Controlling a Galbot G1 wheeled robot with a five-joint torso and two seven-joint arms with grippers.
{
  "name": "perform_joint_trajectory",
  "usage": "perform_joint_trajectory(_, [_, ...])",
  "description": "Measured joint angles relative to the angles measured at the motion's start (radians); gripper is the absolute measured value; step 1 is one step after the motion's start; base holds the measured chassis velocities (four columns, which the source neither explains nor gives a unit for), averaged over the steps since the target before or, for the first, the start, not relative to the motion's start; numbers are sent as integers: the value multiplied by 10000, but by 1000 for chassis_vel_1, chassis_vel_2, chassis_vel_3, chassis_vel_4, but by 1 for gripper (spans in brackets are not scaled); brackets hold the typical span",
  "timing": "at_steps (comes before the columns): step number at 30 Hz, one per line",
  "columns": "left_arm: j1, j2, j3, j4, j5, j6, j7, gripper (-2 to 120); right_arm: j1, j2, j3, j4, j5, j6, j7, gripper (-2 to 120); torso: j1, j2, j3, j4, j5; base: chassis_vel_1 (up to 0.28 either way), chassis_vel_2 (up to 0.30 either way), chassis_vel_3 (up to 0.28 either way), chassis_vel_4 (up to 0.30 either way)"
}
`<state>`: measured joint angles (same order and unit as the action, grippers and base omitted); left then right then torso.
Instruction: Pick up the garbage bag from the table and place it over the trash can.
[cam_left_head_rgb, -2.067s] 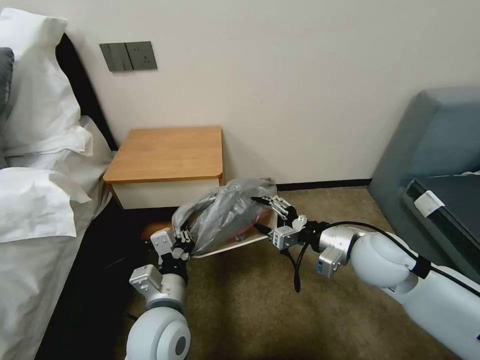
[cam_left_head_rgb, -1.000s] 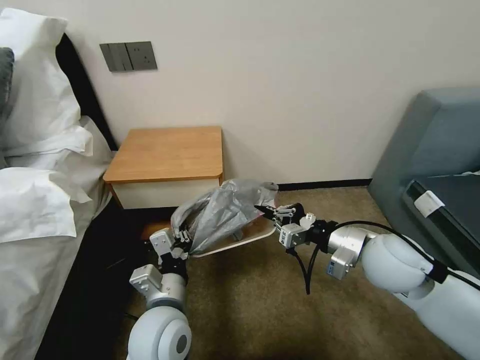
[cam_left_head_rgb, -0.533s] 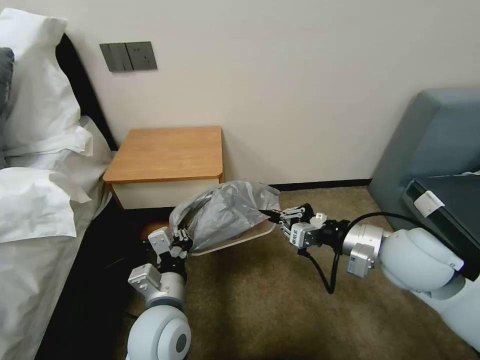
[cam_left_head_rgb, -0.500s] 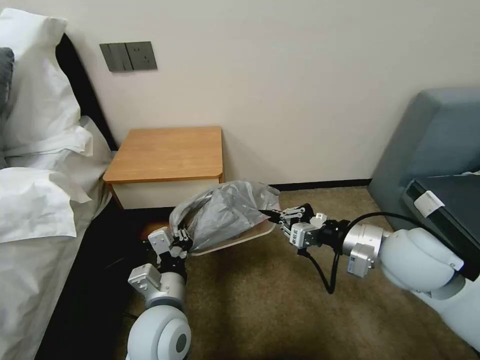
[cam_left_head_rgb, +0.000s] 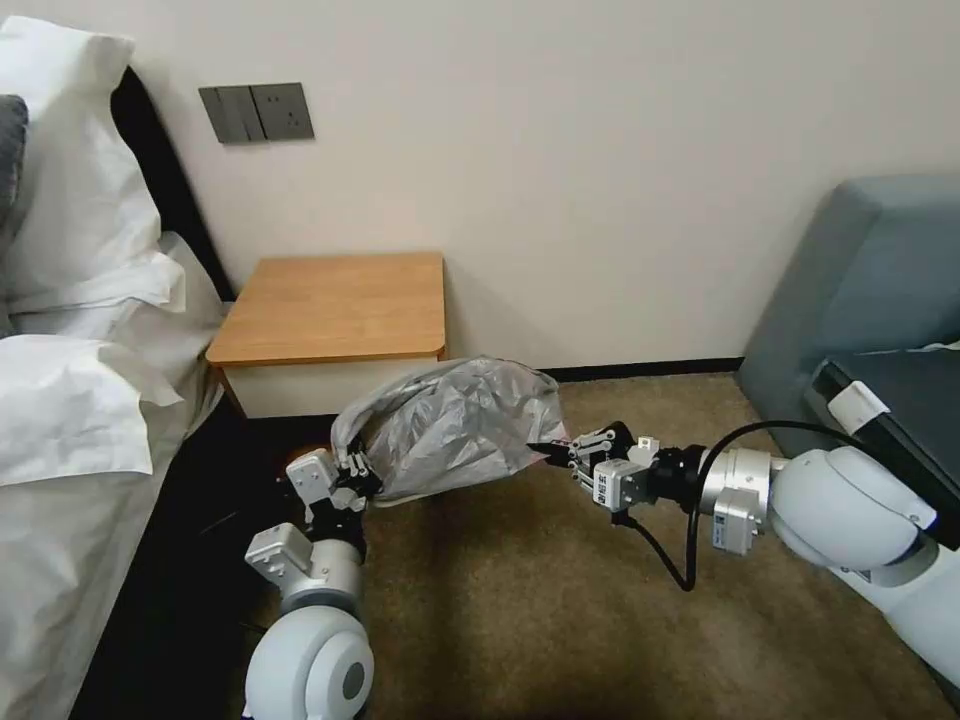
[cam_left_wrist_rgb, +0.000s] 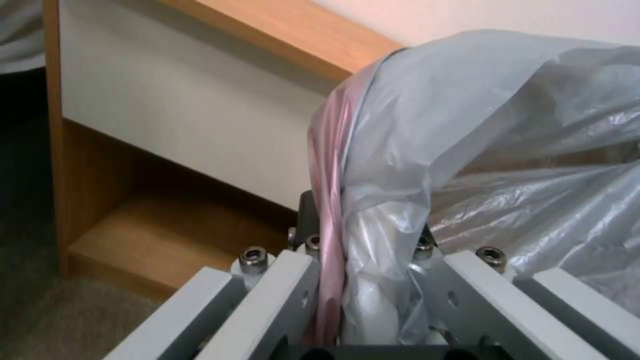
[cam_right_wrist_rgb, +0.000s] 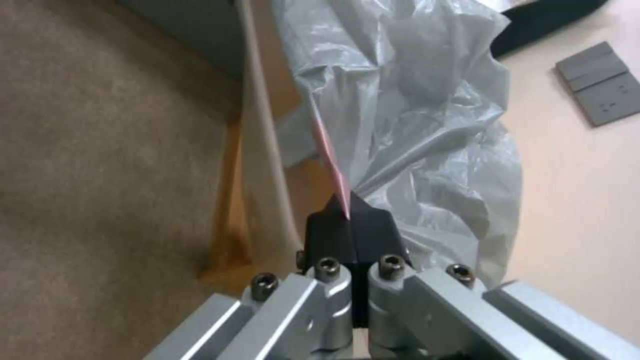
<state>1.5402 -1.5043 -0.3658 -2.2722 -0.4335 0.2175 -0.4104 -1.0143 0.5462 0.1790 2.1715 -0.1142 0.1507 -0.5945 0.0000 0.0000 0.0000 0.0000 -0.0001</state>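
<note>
Head view: the garbage bag (cam_left_head_rgb: 455, 425) hangs stretched between the two grippers, low in front of the table (cam_left_head_rgb: 335, 305), whose wooden worktop is bare. The left gripper (cam_left_head_rgb: 352, 470) pinches the bag's near-left end; the right gripper (cam_left_head_rgb: 552, 452) pinches its right edge, so the crinkled grey film bulges up between the two sets of fingers and hides what lies under it.

Left wrist view shows the left gripper (cam_left_wrist_rgb: 363, 280) with its fingers clenched on a gathered fold of the garbage bag (cam_left_wrist_rgb: 493, 145), the pinkish-red edge running straight up from between them. Beyond the fingers stand the table's (cam_left_wrist_rgb: 167, 115) white drawer front and lower wooden shelf.

Right wrist view shows the right gripper (cam_right_wrist_rgb: 348, 220) with its black fingertips (cam_right_wrist_rgb: 330, 232) pressed together on the thin pink edge of the garbage bag (cam_right_wrist_rgb: 427, 110), which billows away from the tips. Just beside the fingers, on the carpet side, runs the cream rim of the trash can (cam_right_wrist_rgb: 263, 165), partly under the film. The carpet (cam_left_head_rgb: 560, 620) spreads below both arms; white pillows (cam_left_head_rgb: 70, 250) lie on the bed beyond the left gripper.
</note>
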Motion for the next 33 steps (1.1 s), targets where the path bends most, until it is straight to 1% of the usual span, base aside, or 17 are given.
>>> perform_joint_trajectory(9, [-14,15,-87,-98,-193,8,-26,5,-70,154,155,-360,-64,372,-604,0,0,0,0,0,0,0,0,0,0])
perform_joint_trajectory(13, [-16,14,-115,-138,-233,17,-32,5,-106,222,181,-460,-120,447,-715,0,0,0,0,0,0,0,0,0,0])
perform_joint_trajectory(33, [63,5,-105,-256,-336,45,-42,5,28,843,-372,-1406,-496,712,-653,0,0,0,0,1,0,0,0,0,0])
